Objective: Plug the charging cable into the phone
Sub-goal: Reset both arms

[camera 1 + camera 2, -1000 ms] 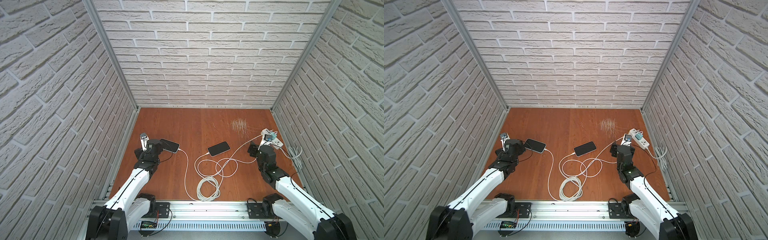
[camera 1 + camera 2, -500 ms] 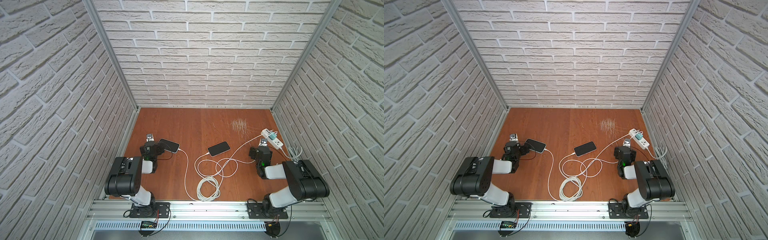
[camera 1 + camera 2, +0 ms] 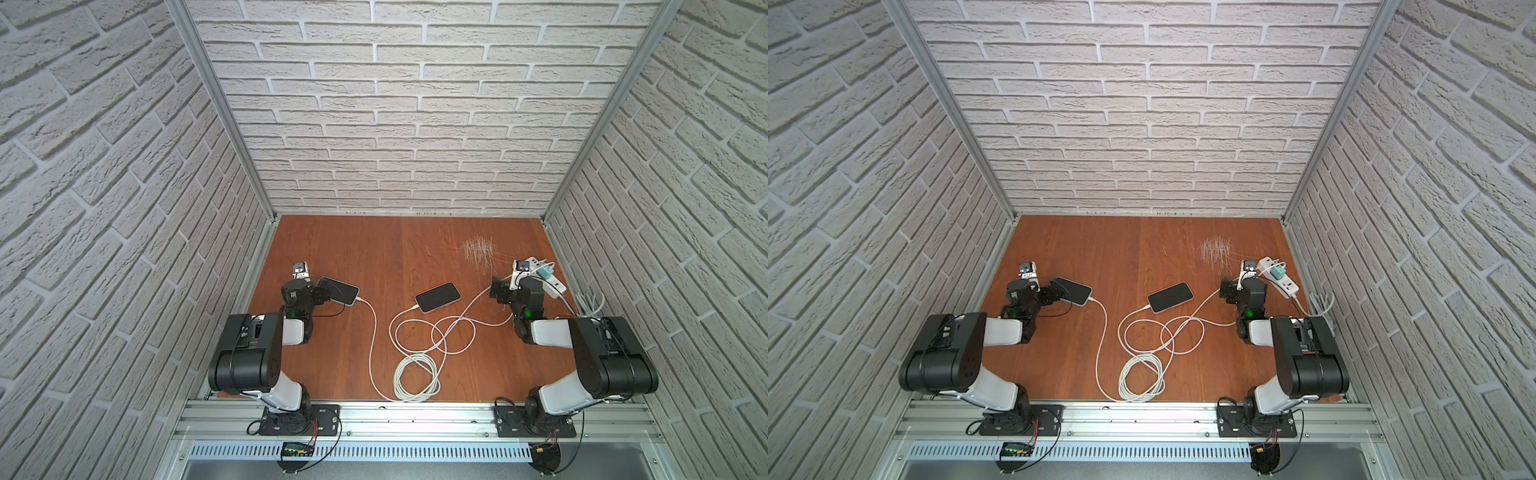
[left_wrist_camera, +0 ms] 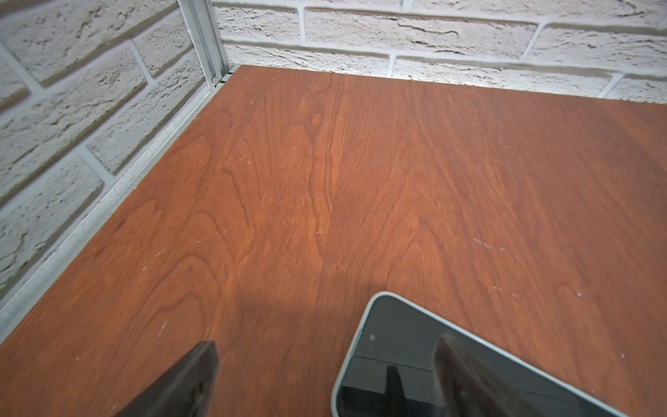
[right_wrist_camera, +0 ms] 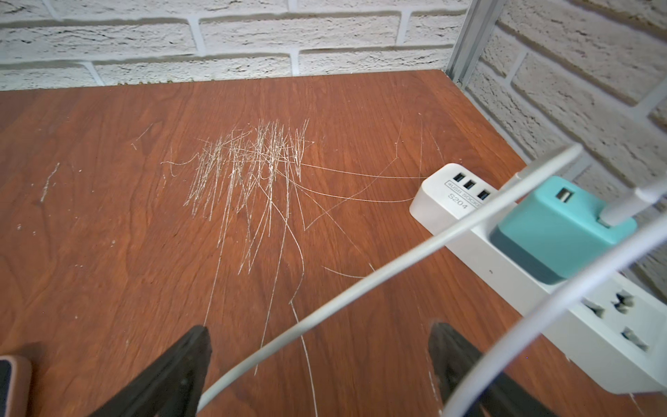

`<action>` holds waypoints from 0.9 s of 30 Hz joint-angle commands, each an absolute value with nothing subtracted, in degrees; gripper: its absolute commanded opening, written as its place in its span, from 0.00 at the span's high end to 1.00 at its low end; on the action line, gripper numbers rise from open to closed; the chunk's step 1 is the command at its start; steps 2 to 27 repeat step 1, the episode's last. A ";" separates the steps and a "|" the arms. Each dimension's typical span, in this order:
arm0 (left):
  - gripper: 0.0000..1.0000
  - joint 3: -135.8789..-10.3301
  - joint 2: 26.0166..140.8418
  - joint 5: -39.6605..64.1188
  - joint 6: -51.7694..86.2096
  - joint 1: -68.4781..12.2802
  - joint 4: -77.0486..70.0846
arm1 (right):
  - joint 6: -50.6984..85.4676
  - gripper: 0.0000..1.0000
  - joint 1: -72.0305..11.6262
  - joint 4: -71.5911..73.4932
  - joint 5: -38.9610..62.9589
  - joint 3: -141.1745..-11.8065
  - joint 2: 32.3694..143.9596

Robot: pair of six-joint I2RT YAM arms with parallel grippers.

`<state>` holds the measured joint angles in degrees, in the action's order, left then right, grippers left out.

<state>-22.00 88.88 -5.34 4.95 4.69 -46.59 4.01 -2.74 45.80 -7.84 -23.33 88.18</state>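
The left gripper (image 4: 325, 355) stands wide open low over the table (image 4: 361, 162). One finger (image 4: 462, 379) hangs above a corner of the left phone (image 4: 397, 343), with no grip on it. That phone lies flat, screen up, near the left wall, and a white cable (image 3: 375, 332) is plugged into the end that faces the middle. The middle phone (image 3: 437, 297) lies flat at the table's centre, also screen up, with a charging cable (image 3: 392, 332) in its near end. That cable loops over the wood toward a white coil (image 3: 415, 378) by the front edge. The right gripper (image 5: 319, 334) is wide open too and holds nothing. A cable strand (image 5: 361, 285) passes loosely between its fingers and runs toward a teal charger (image 5: 556, 231) seated in a white power strip (image 5: 451, 202) by the right wall. Scratches (image 5: 252, 169) mark the wood beside the strip
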 commanded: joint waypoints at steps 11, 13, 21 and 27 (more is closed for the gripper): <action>0.02 -22.85 88.46 -4.51 4.30 5.02 -48.88 | 3.12 0.01 -2.42 47.30 -5.66 -23.76 87.82; 0.02 -22.85 88.46 -4.51 4.30 5.02 -48.88 | 3.12 0.01 -2.42 47.30 -5.66 -23.76 87.82; 0.02 -22.85 88.46 -4.51 4.30 5.02 -48.88 | 3.12 0.01 -2.42 47.30 -5.66 -23.76 87.82; 0.02 -22.85 88.46 -4.51 4.30 5.02 -48.88 | 3.12 0.01 -2.42 47.30 -5.66 -23.76 87.82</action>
